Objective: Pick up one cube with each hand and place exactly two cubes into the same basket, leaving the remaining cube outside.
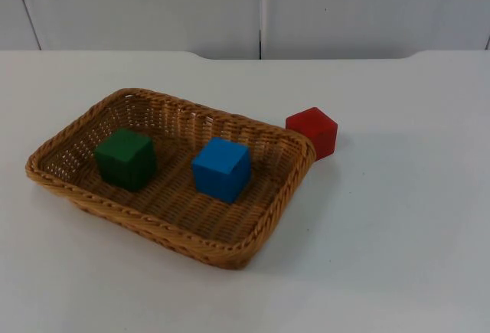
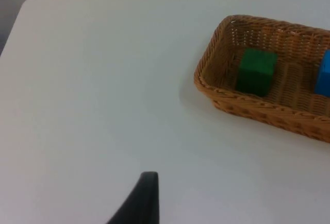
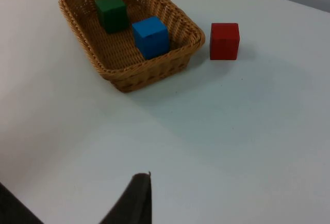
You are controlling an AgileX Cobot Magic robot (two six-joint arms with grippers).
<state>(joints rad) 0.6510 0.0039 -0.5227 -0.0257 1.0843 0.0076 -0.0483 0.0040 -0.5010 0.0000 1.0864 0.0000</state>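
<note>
A: Where do the cubes lie?
B: The green cube (image 1: 125, 158) and blue cube (image 1: 221, 168) rest inside the basket (image 1: 57, 178); the red cube (image 1: 312, 132) sits outside, at its two o'clock corner, near the rim. That suits the two-in, one-out goal.

A: And the claws?
B: The left gripper (image 2: 142, 201) and right gripper (image 3: 135, 199) wait well apart from the basket; each is open wide.

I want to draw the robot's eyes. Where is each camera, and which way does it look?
Top view: fixed above, looking down and forward at the woven wicker basket on the white table.
Left wrist view: rides the left arm, looking along its black fingertip at the green wooden cube.
Right wrist view: rides the right arm, black fingertip showing, facing the red wooden cube.
All share the blue wooden cube.
</note>
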